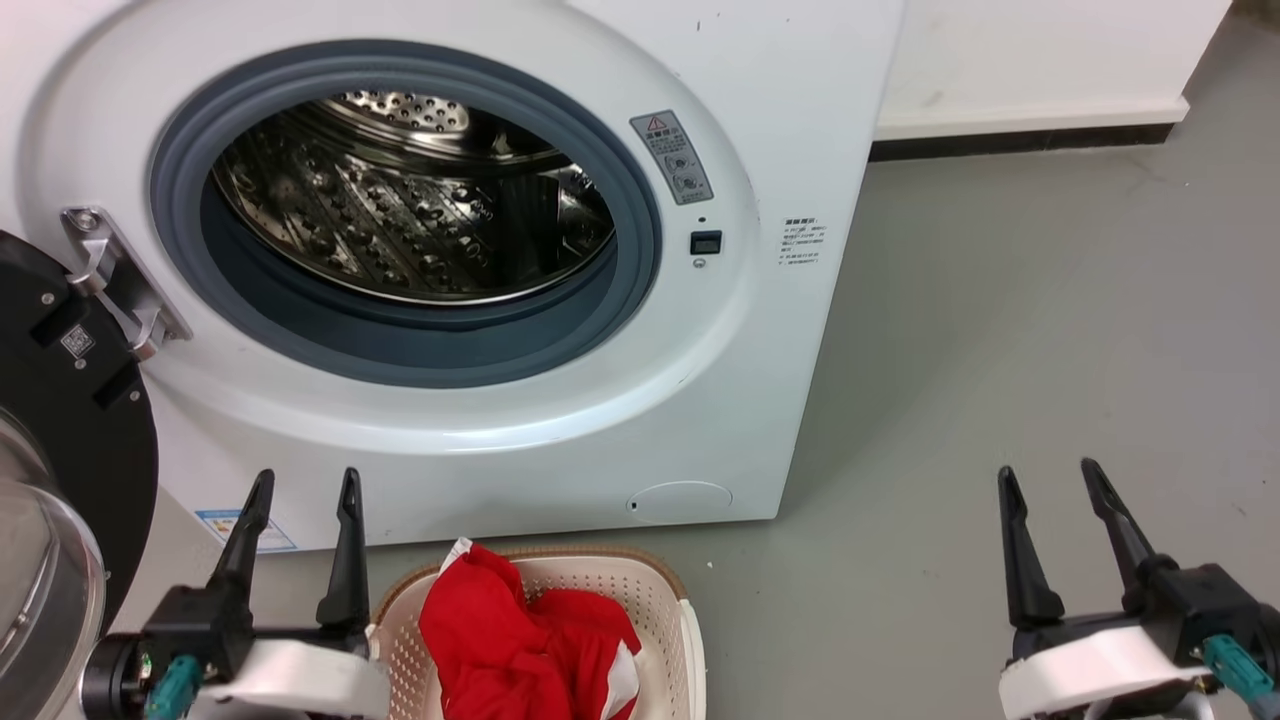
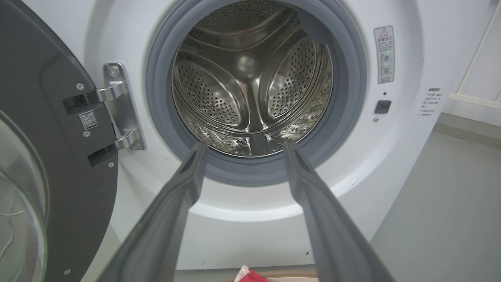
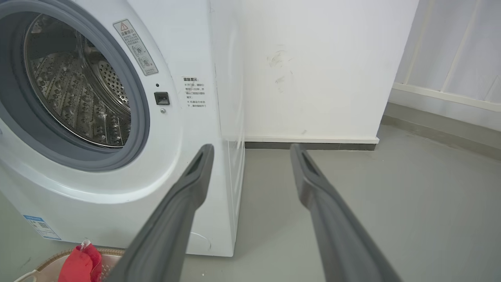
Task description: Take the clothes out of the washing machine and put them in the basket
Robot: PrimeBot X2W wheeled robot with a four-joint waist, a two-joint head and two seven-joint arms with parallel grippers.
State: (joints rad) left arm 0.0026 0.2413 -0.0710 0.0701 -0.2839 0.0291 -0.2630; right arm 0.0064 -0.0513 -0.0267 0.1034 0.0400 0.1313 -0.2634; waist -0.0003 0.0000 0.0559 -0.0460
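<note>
The white washing machine (image 1: pixel 560 430) stands with its door swung open, and its steel drum (image 1: pixel 410 200) holds nothing I can see. Red clothes (image 1: pixel 520 630) lie bunched in the cream basket (image 1: pixel 660 590) on the floor in front of the machine. My left gripper (image 1: pixel 305 485) is open just left of the basket, fingers pointing at the machine's front. My right gripper (image 1: pixel 1047 475) is open over the bare floor to the right. In the left wrist view the drum (image 2: pixel 250 78) lies straight ahead between my fingers. The clothes (image 3: pixel 80 264) peek in at the right wrist view's lower left.
The black-rimmed glass door (image 1: pixel 60 480) hangs open at the far left, close to my left arm. Grey floor (image 1: pixel 1000 330) stretches to the right of the machine up to a white wall with a dark skirting (image 1: pixel 1020 140).
</note>
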